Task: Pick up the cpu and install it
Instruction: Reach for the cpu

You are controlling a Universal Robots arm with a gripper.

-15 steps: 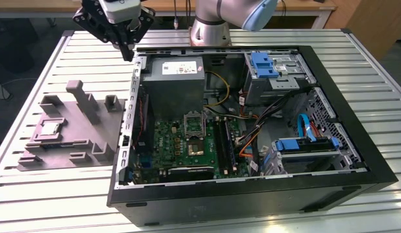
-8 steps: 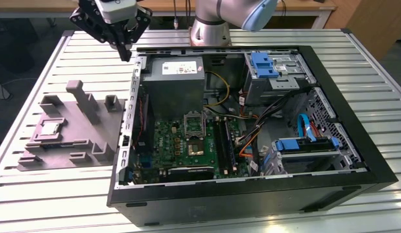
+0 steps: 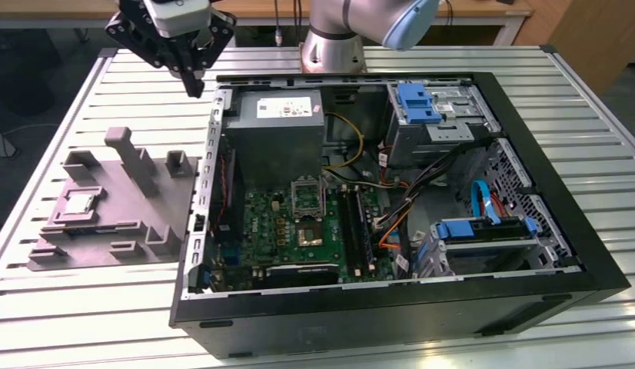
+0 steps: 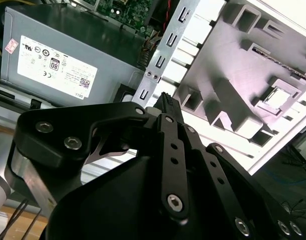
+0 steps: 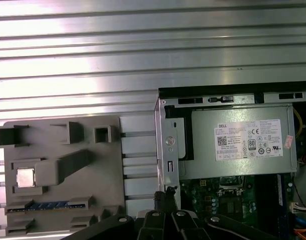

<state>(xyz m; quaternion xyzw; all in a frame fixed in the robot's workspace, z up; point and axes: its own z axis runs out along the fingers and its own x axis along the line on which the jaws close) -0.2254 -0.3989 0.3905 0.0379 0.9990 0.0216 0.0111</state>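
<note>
Closest, my gripper point(image 4: 166, 100) is clenched and holds nothing, near the case point(image 3: 400, 317) far corner. The cpu point(image 3: 77, 202) lies on the fixture point(image 3: 138, 219), at the exterior view's left of the case.

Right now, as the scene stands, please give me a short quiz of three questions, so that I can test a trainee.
1. True or false: the cpu lies in the grey fixture, not in the computer case.
2. Choose one. The gripper holds: A) the cpu; B) a cable; C) nothing.
3. Fill in the missing word: the grey fixture stands on the exterior view's ____ of the computer case.

Key: 1 true; 2 C; 3 left.
</note>
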